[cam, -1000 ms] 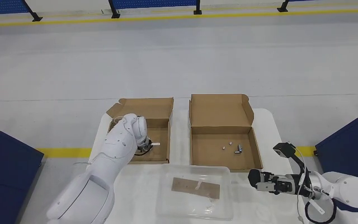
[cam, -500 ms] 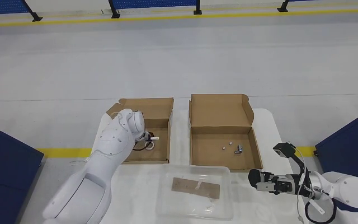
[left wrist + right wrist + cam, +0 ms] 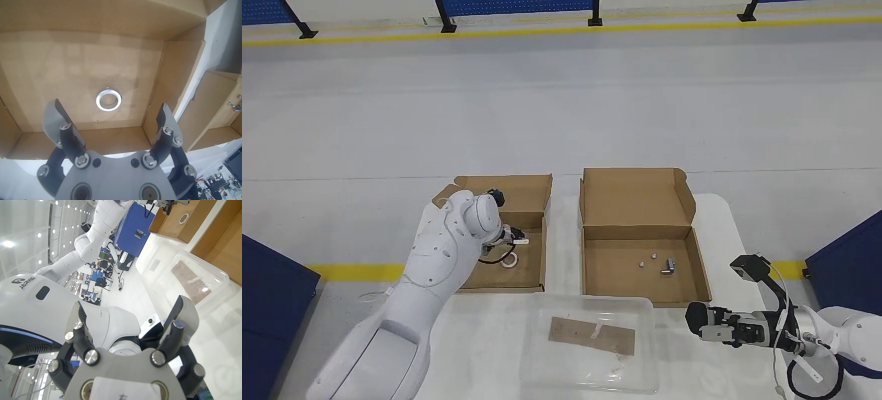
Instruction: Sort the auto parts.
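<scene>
A shiny metal ring point(image 3: 108, 98) lies flat on the floor of the left cardboard box point(image 3: 500, 187); it also shows in the top view point(image 3: 505, 257). My left gripper point(image 3: 109, 105) hangs open above the ring, holding nothing and not touching it. From above, the left gripper point(image 3: 517, 240) sits over the box's right half. The right cardboard box point(image 3: 637, 200) holds a few small metal parts point(image 3: 667, 266). My right gripper point(image 3: 130, 302) is open and empty, well up over the table's front right point(image 3: 694, 318), beside the clear bin.
A clear plastic bin point(image 3: 592, 299) stands at the table's front centre with a brown cardboard piece point(image 3: 592, 335) and small bits inside. Both boxes have raised lids at the far side. Blue cabinets flank the table.
My left gripper has drawn up and back from the ring toward the box's far side. The ring stays on the box floor. The right arm has not moved.
</scene>
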